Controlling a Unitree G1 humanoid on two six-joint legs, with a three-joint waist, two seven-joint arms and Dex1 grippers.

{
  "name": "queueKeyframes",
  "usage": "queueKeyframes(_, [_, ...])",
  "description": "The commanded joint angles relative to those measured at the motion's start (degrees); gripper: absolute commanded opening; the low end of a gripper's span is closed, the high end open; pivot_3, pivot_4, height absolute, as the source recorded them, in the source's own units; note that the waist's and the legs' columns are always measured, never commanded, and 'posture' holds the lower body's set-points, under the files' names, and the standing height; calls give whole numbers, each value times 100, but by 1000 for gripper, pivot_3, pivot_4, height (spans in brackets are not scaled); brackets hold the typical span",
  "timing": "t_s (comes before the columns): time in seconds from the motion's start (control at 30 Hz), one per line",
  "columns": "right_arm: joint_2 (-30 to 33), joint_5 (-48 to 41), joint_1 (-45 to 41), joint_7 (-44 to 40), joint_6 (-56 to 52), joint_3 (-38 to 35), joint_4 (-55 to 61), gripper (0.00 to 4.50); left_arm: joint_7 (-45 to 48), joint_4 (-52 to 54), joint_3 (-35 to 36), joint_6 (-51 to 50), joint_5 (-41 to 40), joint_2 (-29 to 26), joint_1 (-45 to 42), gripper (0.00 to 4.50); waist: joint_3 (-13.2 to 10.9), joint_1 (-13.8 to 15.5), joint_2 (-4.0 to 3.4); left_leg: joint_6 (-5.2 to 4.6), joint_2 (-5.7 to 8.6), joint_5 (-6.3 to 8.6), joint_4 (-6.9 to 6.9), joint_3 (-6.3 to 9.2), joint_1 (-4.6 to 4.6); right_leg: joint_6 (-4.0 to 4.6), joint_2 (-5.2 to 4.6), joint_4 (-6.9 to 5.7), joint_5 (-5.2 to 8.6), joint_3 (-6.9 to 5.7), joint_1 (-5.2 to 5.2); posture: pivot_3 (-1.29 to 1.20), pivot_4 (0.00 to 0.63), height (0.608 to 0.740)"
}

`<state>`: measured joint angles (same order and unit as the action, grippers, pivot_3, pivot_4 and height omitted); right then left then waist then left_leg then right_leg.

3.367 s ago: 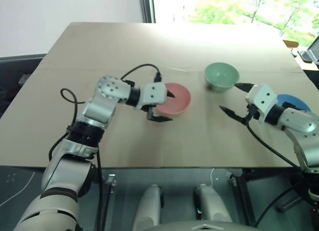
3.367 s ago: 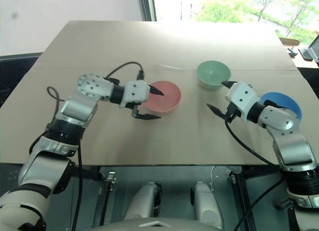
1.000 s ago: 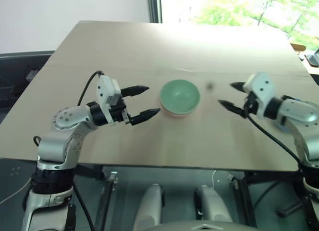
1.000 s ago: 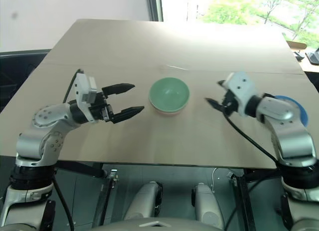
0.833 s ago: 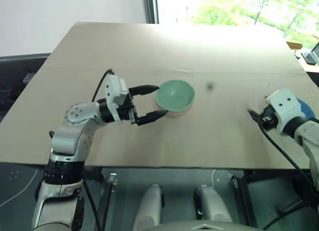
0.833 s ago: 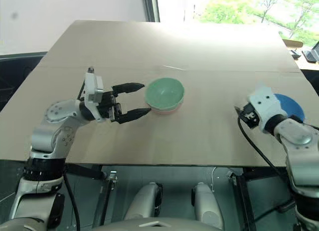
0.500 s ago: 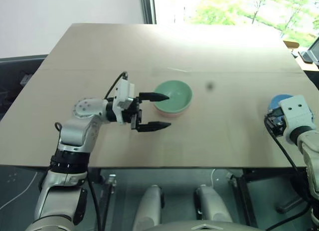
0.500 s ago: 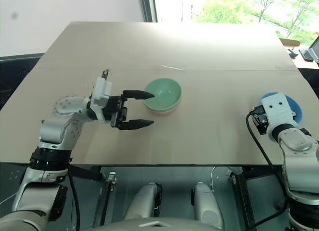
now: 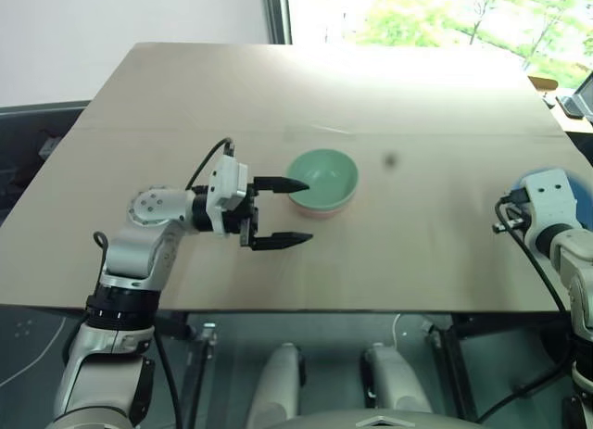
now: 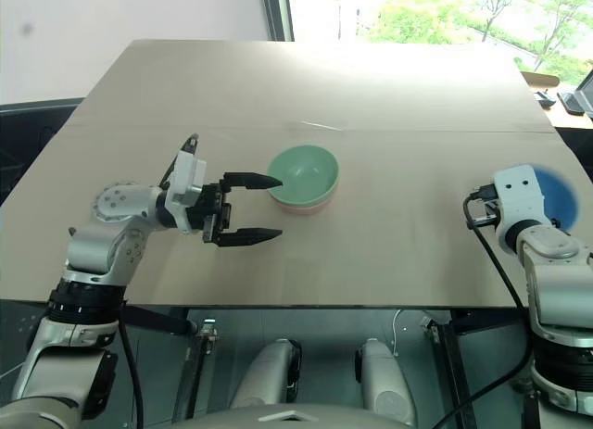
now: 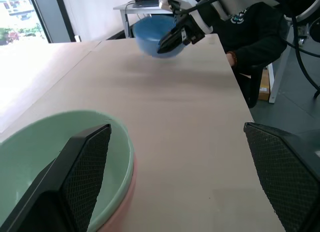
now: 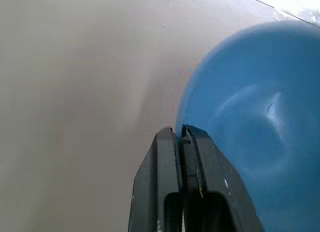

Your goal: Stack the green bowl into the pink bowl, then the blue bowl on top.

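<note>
Green bowl point(image 9: 322, 176): nested in pink bowl point(image 9: 320, 209), counter point(image 9: 306, 86) centre; done. Blue bowl point(image 12: 255, 117): at 3 o'clock, rim pinched by right end effector point(image 12: 179, 133); stacking pending. Left end effector point(image 9: 289, 210): wide, empty.

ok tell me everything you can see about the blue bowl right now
The blue bowl is a small round plain bowl, matte sky-blue inside and out, empty, looking like plastic. It is at the table's right edge, far from the green bowl nested in the pink bowl. The right gripper is shut on its near rim, one finger inside, one outside. In the left wrist view it looks tilted and lifted.
</note>
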<state>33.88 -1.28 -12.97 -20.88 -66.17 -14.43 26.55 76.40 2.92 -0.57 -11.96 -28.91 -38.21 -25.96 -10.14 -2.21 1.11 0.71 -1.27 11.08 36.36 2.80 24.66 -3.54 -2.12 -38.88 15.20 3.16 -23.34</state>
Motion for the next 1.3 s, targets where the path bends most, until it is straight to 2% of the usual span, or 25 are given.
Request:
queueKeyframes(0.03, [186, -30, -86, -14, 372, -36, 67, 10, -86, 245, 109, 67, -12, -46, 78, 4500, 0, 0, 0, 0, 0, 0, 0, -1, 0, 0, 0, 0, 0, 0, 0, 0, 150, 740])
queueKeyframes(0.1, [162, -118, -165, -92, 791, 25, 121, 10, -167, 286, 122, 46, -7, -42, 142, 4500, 0, -1, 0, 0, 0, 0, 0, -1, -1, 0, 0, -1, 0, 0, 0, 0, 150, 740])
queueKeyframes(0.2, [-110, -821, -494, -763, 1776, 129, 434, 10, -264, 365, 139, 28, 22, -82, 259, 4500, -1, -31, -1, 0, -3, 0, -1, -2, -4, 0, 2, -1, 0, 2, 0, 0, 150, 740])
queueKeyframes(0.37, [-370, -1564, -1299, -1434, 2091, 816, 746, 10, -439, 427, 244, 42, 107, -218, 562, 4500, -4, -62, -6, 0, -10, 0, -4, 1, -6, 0, 11, -4, 0, 1, -2, 0, 150, 740])
queueKeyframes(0.57, [-902, -1716, -2401, -1940, 2729, 2075, 102, 10, -642, 772, 472, -102, 31, -463, 1091, 4500, -3, -8, -3, 0, -7, 0, -2, 4, -1, 1, 5, 0, 0, -5, -1, 0, 150, 740])
queueKeyframes(0.73, [-1011, -1698, -2736, -2528, 3038, 2828, -531, 10, -899, 1043, 714, -228, -59, -538, 1415, 4500, -3, 23, -2, 0, -6, 0, -1, 8, 3, 1, 1, 2, 0, -11, -1, 0, 150, 740])
queueKeyframes(0.8, [-1053, -1550, -2788, -2610, 3244, 3010, -955, 674, -1010, 1183, 805, -263, -73, -544, 1574, 4500, -3, 15, -2, 0, -6, 0, -1, 8, 2, 2, 1, 1, 0, -11, -1, 0, 150, 740])
queueKeyframes(0.87, [-1015, -1396, -2790, -2709, 3495, 3137, -1246, 1109, -1140, 1347, 880, -322, -111, -532, 1714, 4500, -3, -5, -2, 0, -6, 0, -1, 7, -1, 2, 1, 0, 0, -10, -2, 0, 150, 740])
queueKeyframes(0.93, [-1052, -1361, -2776, -2673, 3660, 3080, -1321, 1905, -1283, 1477, 950, -439, -171, -521, 1822, 4500, -4, -9, -3, 0, -6, 0, -2, 7, -1, 2, 1, 0, 0, -10, -2, 0, 150, 740])
queueKeyframes(1.0, [-1105, -1382, -2766, -2590, 3737, 2961, -1311, 2502, -1402, 1556, 996, -587, -256, -521, 1884, 4500, -4, -6, -3, 0, -6, 0, -3, 8, 1, 2, 1, -1, 0, -10, -4, 0, 150, 740])
queueKeyframes(1.13, [-1047, -1988, -2553, -2447, 3500, 2171, -624, 2502, -1886, 1688, 1085, -849, -266, -428, 1931, 4500, -4, 18, -3, 0, -7, 0, -3, 10, 3, 2, 1, -2, 0, -11, -4, 0, 150, 740])
queueKeyframes(1.27, [-608, -2281, -1940, -2356, 3047, 1636, -97, 2502, -2268, 1732, 1154, -866, -277, -227, 1885, 4500, -1, 48, 1, 0, -4, 0, -3, 13, 3, 1, -3, 2, 0, -14, 0, 0, 150, 740])
queueKeyframes(1.3, [-487, -2279, -1754, -2317, 2988, 1529, -54, 2761, -2296, 1710, 1167, -866, -283, -213, 1881, 4500, 0, 50, 3, 0, -3, 0, -2, 12, 2, 1, -5, 2, -1, -14, 1, 0, 150, 740])
